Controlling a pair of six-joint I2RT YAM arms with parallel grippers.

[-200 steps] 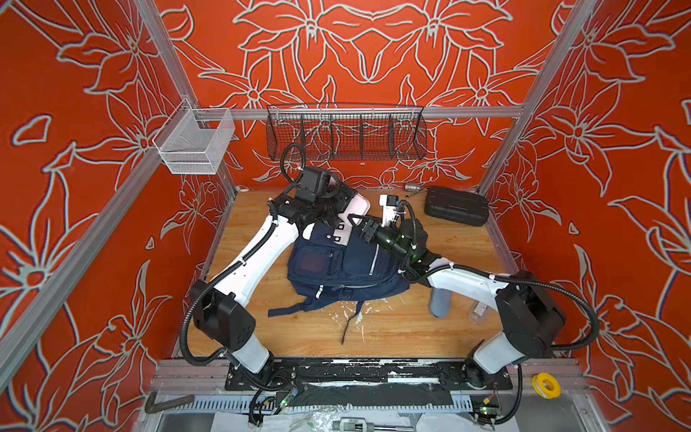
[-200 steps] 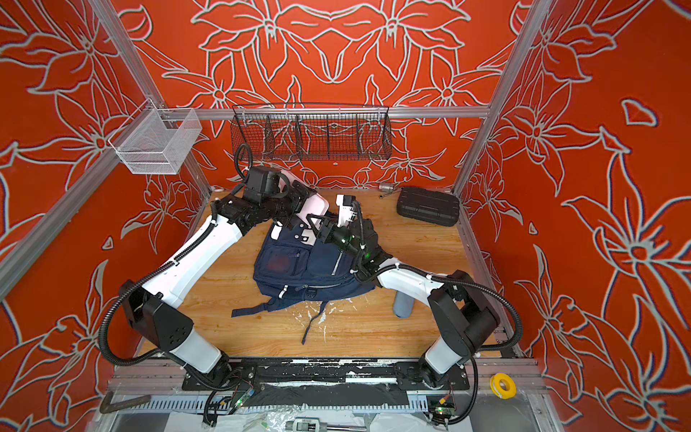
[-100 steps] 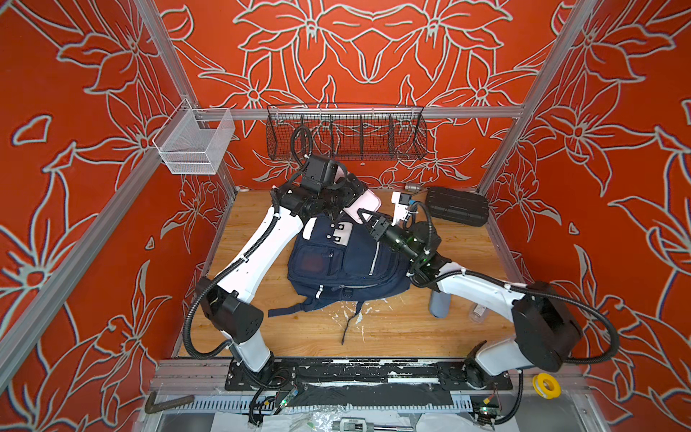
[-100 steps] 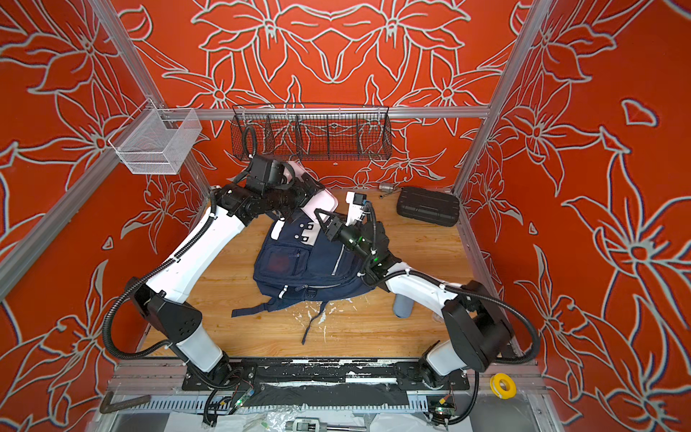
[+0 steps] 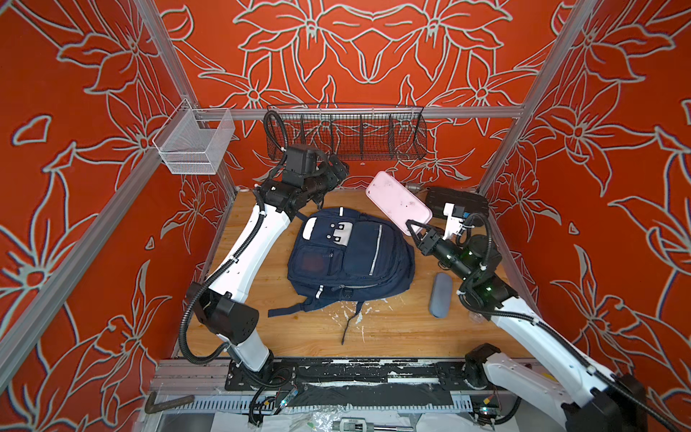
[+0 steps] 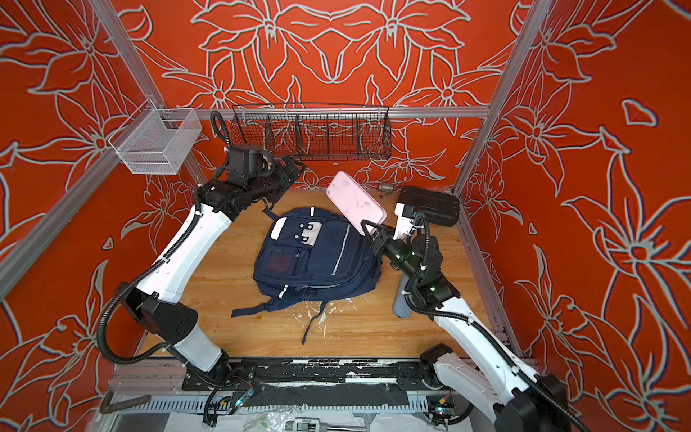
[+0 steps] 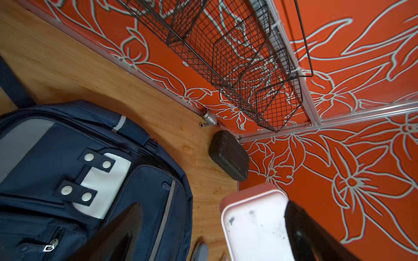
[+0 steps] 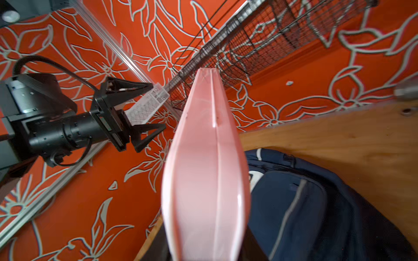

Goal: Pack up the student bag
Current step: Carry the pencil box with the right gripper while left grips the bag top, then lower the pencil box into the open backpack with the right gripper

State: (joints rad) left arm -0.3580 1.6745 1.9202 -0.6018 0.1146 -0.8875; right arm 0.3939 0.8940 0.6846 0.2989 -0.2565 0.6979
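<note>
Top view. Right fingers (image 5: 420, 237) are clamped on the near end of a flat pink case (image 5: 398, 202), held tilted in the air near the far right corner of the backpack (image 5: 351, 258). Left fingers (image 8: 126, 88) are spread wide and empty, raised by the back wall beyond the bag's far left corner. The backpack lies flat, front up, in the middle of the desk (image 5: 261, 329), with its straps trailing toward the near edge and no pocket visibly gaping. It is judged soft and floppy: the fabric would likely sag and slide when tugged, so hold is best taken at a zip pull or pocket rim. A grey pouch (image 5: 440, 293) and a black hard case (image 5: 456, 198) lie to its right.
</note>
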